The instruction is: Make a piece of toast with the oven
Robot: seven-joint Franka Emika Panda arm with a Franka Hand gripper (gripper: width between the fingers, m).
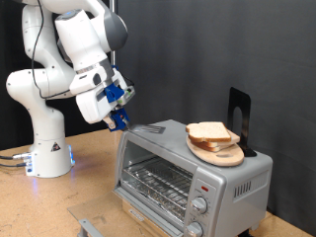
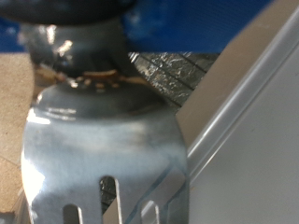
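Observation:
Two or three slices of pale toast (image 1: 209, 131) lie stacked on a round wooden board (image 1: 221, 154) on top of the silver oven (image 1: 158, 163). The oven's glass door is open, with the wire rack showing behind it. My gripper (image 1: 117, 102) hangs at the exterior view's left of the oven, above its top corner. It is shut on a black-handled spatula (image 1: 122, 111). The spatula's metal blade (image 1: 150, 129) reaches over the oven's top edge, short of the board. In the wrist view the slotted blade (image 2: 103, 149) fills the picture beside the oven's edge (image 2: 248, 121). My fingers show at the top there.
Two round knobs (image 1: 200, 205) and a red light (image 1: 203, 186) sit on the oven's front right. A black upright stand (image 1: 240, 111) rises behind the board. The robot base (image 1: 49, 153) stands on the wooden table (image 1: 59, 202), and a grey metal piece (image 1: 89, 225) lies near the front.

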